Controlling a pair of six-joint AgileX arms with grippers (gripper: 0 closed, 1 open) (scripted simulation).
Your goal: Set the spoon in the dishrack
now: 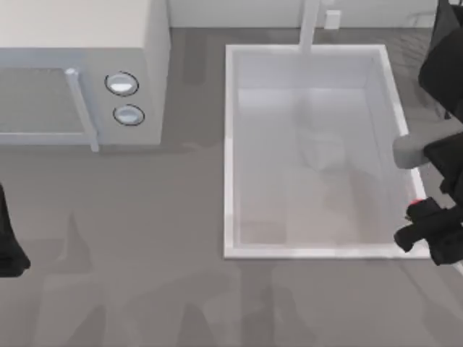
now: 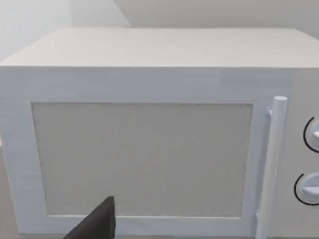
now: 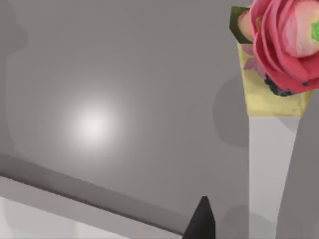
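Hovering by the sink: the right gripper sits at the right edge of the top view, just beside the lower right corner of the sink.
Grip state, right: cannot be told; the spoon's lower end runs out of the wrist frame.
Spoon: the spoon fills the upper right of the right wrist view, with the red head at the top, the yellow neck below it and the cream handle running down to the bottom edge.
Why it sits so: it looks close to the lens, and a soft shadow falls on the grey surface beside it. It is probably lifted by its handle, head leading, so that it can be lowered head-first.
Top-view trace: a red speck at the sink's right rim, touching the dark gripper, is likely the spoon's head.
Counter: the counter is a bare grey surface across the lower frame.
Faucet: the faucet is a pale post at the top centre, above the sink.
Microwave: the microwave is a white box at the upper left, door closed, with two dials.
Left gripper: the left gripper is parked at the far left edge, facing the microwave door; its grip state cannot be told.
Progress: the spoon is not yet in the dishrack, so the carrying step seems to be in hand.
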